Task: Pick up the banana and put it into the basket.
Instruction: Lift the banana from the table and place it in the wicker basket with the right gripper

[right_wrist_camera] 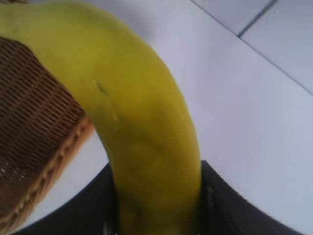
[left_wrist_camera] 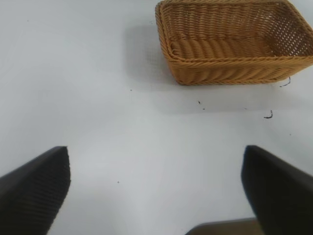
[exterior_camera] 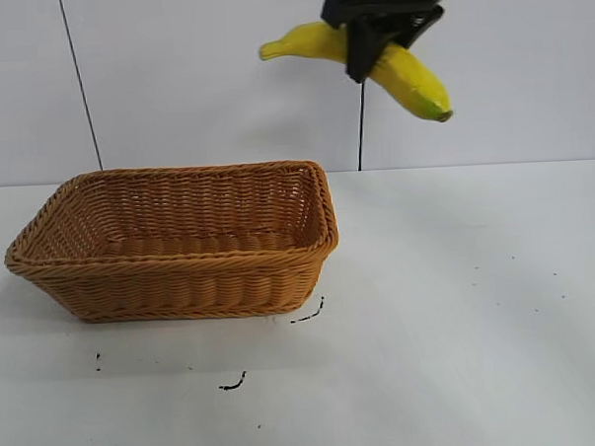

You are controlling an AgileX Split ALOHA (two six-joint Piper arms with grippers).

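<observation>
Right gripper (exterior_camera: 369,44) gripping banana (exterior_camera: 410,78), up and to the right of basket (exterior_camera: 181,277)

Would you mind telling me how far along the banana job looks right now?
The pickup looks done: the right pincer is shut on the banana, holding it high above the table, up and to the right of the basket. The carry is in hand. Still left: moving over the basket, which looks empty, and releasing. The left pincer hangs open over bare table.

White table (exterior_camera: 459,305), basket (exterior_camera: 181,277) on it
</observation>
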